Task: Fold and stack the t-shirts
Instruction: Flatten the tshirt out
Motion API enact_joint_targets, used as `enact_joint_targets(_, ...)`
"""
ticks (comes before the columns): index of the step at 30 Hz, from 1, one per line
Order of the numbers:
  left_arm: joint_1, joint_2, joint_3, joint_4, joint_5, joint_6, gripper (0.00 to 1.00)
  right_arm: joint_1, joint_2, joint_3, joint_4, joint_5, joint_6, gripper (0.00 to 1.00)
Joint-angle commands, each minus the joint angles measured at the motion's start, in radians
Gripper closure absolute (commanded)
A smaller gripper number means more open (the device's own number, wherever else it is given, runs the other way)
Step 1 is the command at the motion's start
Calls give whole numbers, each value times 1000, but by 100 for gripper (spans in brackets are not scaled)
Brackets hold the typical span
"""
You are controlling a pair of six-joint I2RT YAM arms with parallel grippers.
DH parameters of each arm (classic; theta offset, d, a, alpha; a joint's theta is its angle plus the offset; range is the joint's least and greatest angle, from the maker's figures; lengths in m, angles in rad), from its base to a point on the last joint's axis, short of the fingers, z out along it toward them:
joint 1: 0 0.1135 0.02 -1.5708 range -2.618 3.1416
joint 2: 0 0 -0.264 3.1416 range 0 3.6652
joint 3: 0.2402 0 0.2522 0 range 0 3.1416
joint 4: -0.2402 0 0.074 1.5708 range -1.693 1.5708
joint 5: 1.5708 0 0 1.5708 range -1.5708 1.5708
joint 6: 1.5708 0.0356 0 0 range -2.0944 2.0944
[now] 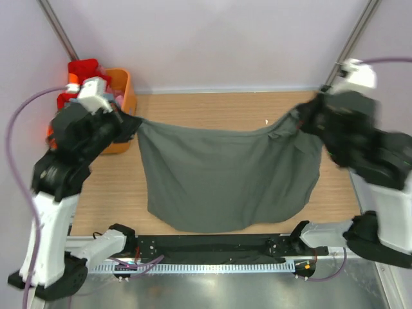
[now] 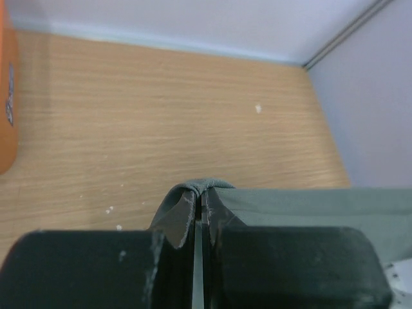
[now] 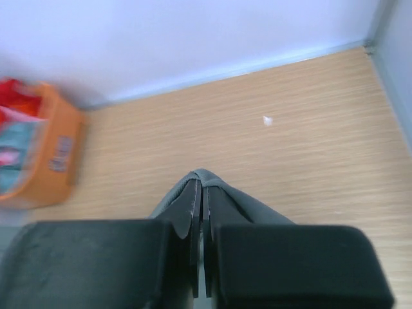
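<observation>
Left arm rises from its base at the near left corner, leans up and inward, wrist turned toward the middle of the tabletop (image 1: 212, 106); left gripper (image 1: 131, 122) clamped narrow on the upper left corner of the dark grey t-shirt (image 1: 225, 177); the left wrist view shows a fold of grey cloth pinched between the two fingers and bulging above their tips, the rest of the cloth running off to the right. Right arm rises from the near right corner, elbow bent, forearm reaching inward and slightly blurred; right gripper (image 1: 301, 119) likewise pinched tight on the shirt's upper right corner; the right wrist view shows a small hump of grey cloth caught between the closed fingers. Both grippers are held above the tabletop at about the same height, well apart; the shirt is spread between them, its top edge sagging in the middle, its body hanging broad toward the near edge; whether the lower hem rests on the wood, cannot tell. Orange basket (image 1: 125, 96) sits at the far left corner, just behind the left gripper; a red shirt (image 1: 82, 69) is heaped in it, with pink and pale blue cloth beside it in the right wrist view.
</observation>
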Motion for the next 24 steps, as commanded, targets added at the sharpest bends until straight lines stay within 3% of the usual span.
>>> enact_joint_targets(1,19,207,-97,146,-54,36,100,-195,284,-39,88,-96,-144,99)
enact_joint_targets(2,38,254,-120,192,-39,28,100,-370,315,-68,149,-194,-174,99)
enact_joint_targets(3,85,310,-130,219,-37,19,100,-437,360,-121,281,-286,-211,99)
enact_joint_targets(5,139,500,-107,271,-8,-18,100,-557,583,-71,337,-456,-213,99)
enact_joint_targets(7,200,649,-49,270,-25,-55,100,-640,795,225,272,-549,-211,93)
enact_joint_targets(8,216,837,81,167,-26,-61,100,-651,1057,391,209,-633,-214,49)
enact_joint_targets(9,222,914,173,76,-53,-61,100,-651,1155,720,88,-646,-208,28)
enact_joint_targets(10,216,1006,274,-4,-49,-61,85,-650,1259,824,60,-673,-199,1)
enact_joint_targets(11,210,998,262,15,-37,-61,76,-647,1248,843,55,-684,-196,0)
enact_joint_targets(12,182,963,220,58,-37,-61,66,-642,1193,669,132,-675,-199,0)
enact_joint_targets(13,168,919,94,166,-52,-64,33,-630,1117,503,220,-660,-217,0)
enact_joint_targets(14,147,826,33,225,-64,-78,12,-630,928,325,324,-655,-220,0)
enact_joint_targets(15,141,791,-16,265,-63,-82,1,-633,855,51,490,-652,-217,0)
enact_joint_targets(17,130,747,-73,284,-61,-84,0,-644,755,-77,549,-632,-214,0)
enact_joint_targets(22,75,638,-175,243,-70,-67,0,-650,647,-218,451,-566,-228,0)
enact_joint_targets(24,49,555,-246,255,-71,-84,0,-651,555,-373,470,-541,-213,0)
